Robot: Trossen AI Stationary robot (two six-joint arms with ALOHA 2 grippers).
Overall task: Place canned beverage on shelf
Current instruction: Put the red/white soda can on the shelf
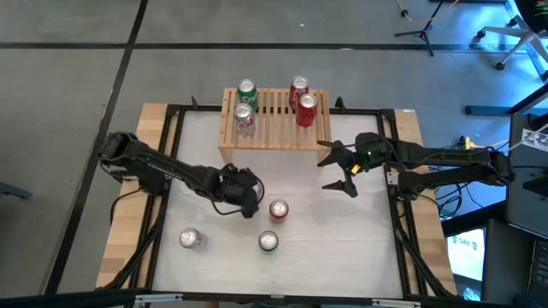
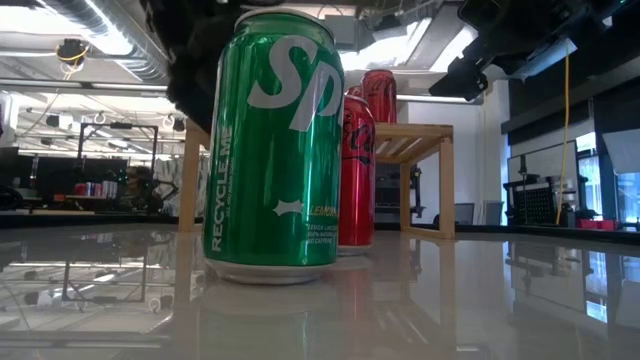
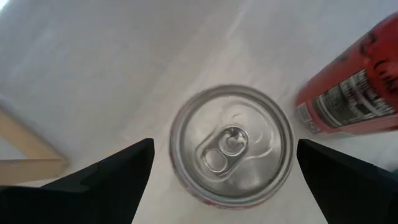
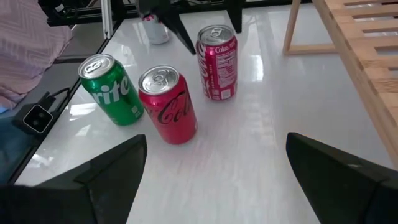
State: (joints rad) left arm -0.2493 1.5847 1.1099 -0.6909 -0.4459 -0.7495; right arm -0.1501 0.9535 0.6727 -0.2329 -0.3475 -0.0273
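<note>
The left gripper [image 1: 247,198], fingers spread and grasping nothing, is hanging over an upright can [image 3: 231,145] near the table's [image 1: 342,248] middle — the left wrist view is showing the can's silver lid from above. The right gripper [image 1: 340,168], also spread and empty, is waiting beside the shelf [image 1: 274,120] at the far edge. There four cans [image 1: 306,109] are standing upright — long axis vertical.

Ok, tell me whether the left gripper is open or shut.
Open: the left gripper has its fingers spread wide either side of a can.
</note>
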